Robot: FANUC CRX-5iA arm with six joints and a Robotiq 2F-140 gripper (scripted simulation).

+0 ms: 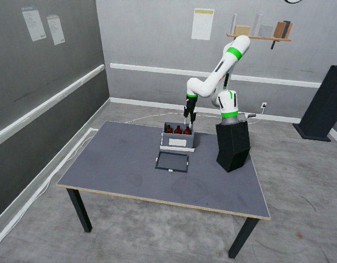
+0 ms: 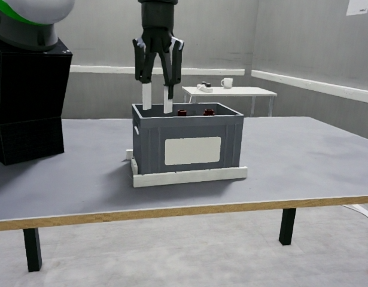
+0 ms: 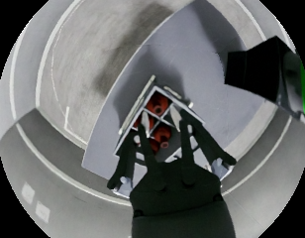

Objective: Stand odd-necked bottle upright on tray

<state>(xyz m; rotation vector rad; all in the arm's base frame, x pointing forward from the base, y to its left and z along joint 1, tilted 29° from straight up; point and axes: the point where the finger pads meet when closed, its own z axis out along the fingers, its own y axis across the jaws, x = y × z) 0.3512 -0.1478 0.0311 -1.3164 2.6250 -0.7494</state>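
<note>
The gripper [image 1: 188,123] [image 2: 157,103] [image 3: 158,113] points straight down at the crate's mouth, jaws partly spread, nothing visible pinched between them. One arm only, so no choice of nearer hand.

Just beyond the tips: the crate [image 1: 165,139] [image 2: 189,123] [image 3: 136,120], upright, with the jaws over its end nearer the black pedestal [image 1: 232,147] [image 2: 29,92] [image 3: 249,66]. In the exterior view two dark red necks show well to the side of the jaws away from the pedestal. Visible bottles [image 1: 177,130] [image 2: 209,112] [image 3: 157,103] stand with their long axes upright, roughly parallel to the fingers. The odd-necked one must be among those in the crate; I can't tell which. If it is under these jaws, the move wants a straight descent, centred on the neck; if not, a sideways shift above the rim first. A finger catching a divider could shove the crate.

Farther out, on the worktop [image 1: 120,158] [image 2: 286,154] [image 3: 192,55], the tray [image 1: 177,171] lies flat beyond the crate's labelled long side, just past a white strip [image 1: 177,148].

Count: one crate, one tray, two fingers. Bottles: three from the top view, two necks from the exterior, four from the wrist; any fifth is hidden. None on the tray.
</note>
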